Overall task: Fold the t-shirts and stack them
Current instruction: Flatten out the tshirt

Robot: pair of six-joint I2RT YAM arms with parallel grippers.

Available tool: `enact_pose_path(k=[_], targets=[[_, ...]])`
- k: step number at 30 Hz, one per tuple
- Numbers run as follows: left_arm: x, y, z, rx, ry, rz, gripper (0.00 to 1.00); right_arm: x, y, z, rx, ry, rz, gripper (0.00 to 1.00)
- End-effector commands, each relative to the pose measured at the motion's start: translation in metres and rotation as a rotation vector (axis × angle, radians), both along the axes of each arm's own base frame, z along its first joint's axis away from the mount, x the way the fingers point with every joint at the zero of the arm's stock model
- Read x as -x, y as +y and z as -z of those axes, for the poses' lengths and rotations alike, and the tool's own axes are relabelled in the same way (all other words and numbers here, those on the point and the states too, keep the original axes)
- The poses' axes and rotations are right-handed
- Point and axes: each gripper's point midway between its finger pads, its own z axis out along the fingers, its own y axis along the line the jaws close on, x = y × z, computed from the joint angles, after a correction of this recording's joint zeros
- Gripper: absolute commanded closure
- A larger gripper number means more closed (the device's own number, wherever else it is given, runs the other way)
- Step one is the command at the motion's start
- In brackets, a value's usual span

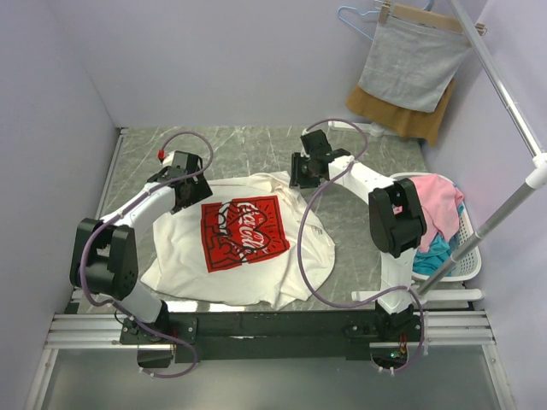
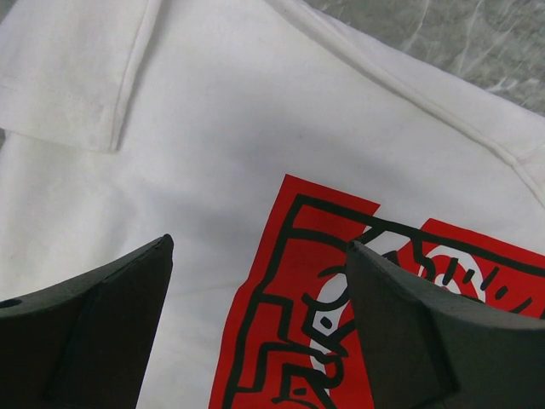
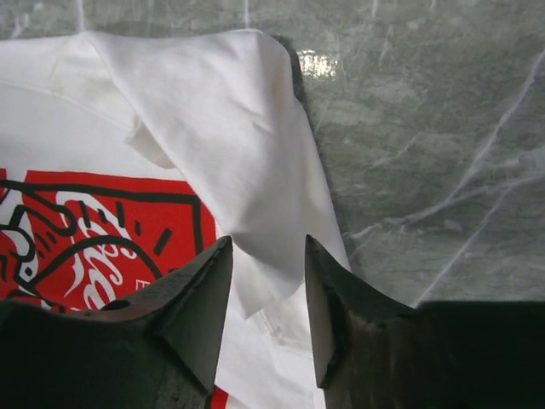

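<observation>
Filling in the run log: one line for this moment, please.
t-shirt: spread print-up | left gripper: open, over red print edge | right gripper: part-open, straddling folded sleeve

From above, my right gripper (image 1: pixel 297 178) covers the t-shirt (image 1: pixel 184 248)'s far corner, and my right arm (image 1: pixel 395 215) hides part of the basket (image 1: pixel 468 224) at the table (image 1: pixel 256 141)'s right edge. At my right wrist, my fingers (image 3: pixel 200 298) do not yet pinch the sleeve.

Pale lilac walls (image 1: pixel 51 85) enclose cell on three sides. Grey marble-pattern desk (image 1: pixel 256 145) under even light. Far right corner: wooden hanger (image 1: pixel 427 15), grey cloth (image 1: pixel 414 64) over mustard-brown cloth (image 1: pixel 419 120). Right edge: white laundry basket (image 1: pixel 468 243), pink and teal garments inside; slanted white pole (image 1: pixel 504 94) above. Aluminium rails (image 1: pixel 85 329) along near edge.
</observation>
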Motion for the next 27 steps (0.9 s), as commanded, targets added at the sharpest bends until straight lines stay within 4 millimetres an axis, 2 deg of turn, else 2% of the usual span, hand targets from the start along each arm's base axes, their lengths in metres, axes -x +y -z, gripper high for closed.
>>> enact_pose_path(k=[1,3,7,10,13,17,19,20,21,23,24,25,27], targets=[[-0.013,-0.01,-0.006,0.039,-0.036,0.034,0.13,-0.014,0.008,-0.016,-0.025,-0.033,-0.024,0.63],[-0.014,-0.013,-0.005,0.049,-0.035,0.043,0.13,-0.014,0.008,-0.014,-0.017,-0.021,-0.028,0.69],[-0.015,-0.015,-0.003,0.057,-0.029,0.055,0.13,-0.016,0.007,-0.017,-0.003,0.0,-0.024,0.53],[-0.014,-0.016,-0.002,0.057,-0.018,0.062,0.13,-0.008,0.005,-0.017,-0.005,0.007,-0.035,0.42],[-0.014,-0.016,-0.002,0.063,-0.019,0.057,0.13,0.0,-0.001,-0.009,0.018,0.029,-0.037,0.38],[-0.015,-0.019,-0.002,0.08,-0.029,0.051,0.14,0.005,-0.002,0.008,0.042,0.059,-0.074,0.39],[-0.014,-0.019,0.001,0.084,-0.034,0.043,0.13,0.002,-0.005,0.013,0.066,0.065,-0.072,0.46],[-0.013,-0.018,0.002,0.084,-0.034,0.037,0.13,0.003,-0.007,0.022,0.084,0.096,-0.066,0.51],[-0.012,-0.016,0.003,0.082,-0.031,0.024,0.14,0.001,-0.005,0.021,0.076,0.093,-0.07,0.66],[-0.008,-0.015,0.007,0.08,-0.02,0.017,0.14,-0.003,-0.002,0.014,0.054,0.069,-0.07,0.8],[-0.008,-0.015,0.006,0.082,-0.025,0.016,0.14,-0.004,-0.003,0.012,0.05,0.059,-0.067,0.97],[-0.007,-0.015,0.007,0.083,-0.022,0.017,0.14,-0.008,-0.008,-0.001,0.045,0.028,-0.047,1.0],[-0.007,-0.014,0.005,0.079,-0.025,0.022,0.14,-0.016,-0.024,-0.012,0.079,-0.013,0.012,1.0]])
